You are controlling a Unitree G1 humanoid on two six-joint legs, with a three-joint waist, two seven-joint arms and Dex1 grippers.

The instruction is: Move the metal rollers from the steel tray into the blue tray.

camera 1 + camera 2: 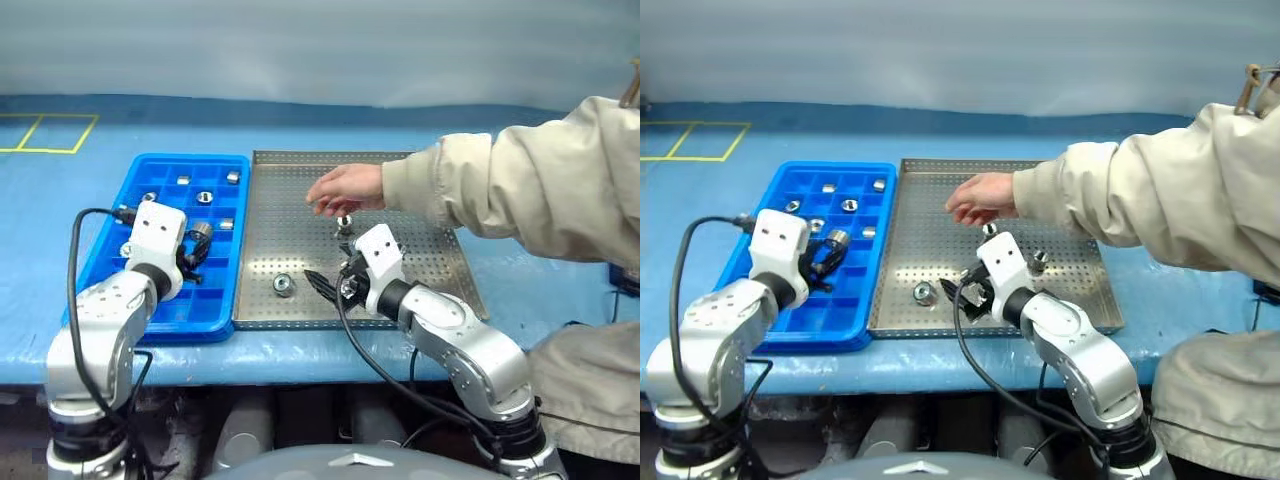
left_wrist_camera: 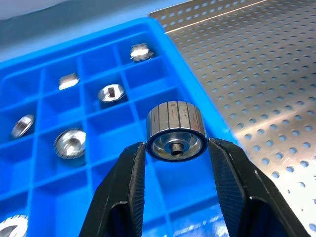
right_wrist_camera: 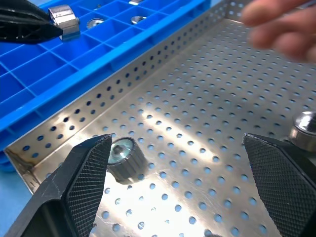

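We are holding one small ribbed silver metal roller (image 2: 176, 131) clamped between our left jaws (image 1: 196, 246), its bore axis pointing back along them, over the bright blue compartmented plastic tray (image 1: 120, 235) at the counter's left. Our right jaws (image 3: 180, 185) are standing wide, framing another roller (image 3: 126, 158) lying just beyond them near the perforated grey steel tray's (image 1: 420, 270) front rim.

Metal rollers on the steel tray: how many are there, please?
3 rollers: one at the front, one under the person's hand, one beside the right gripper; the sleeve may hide more.
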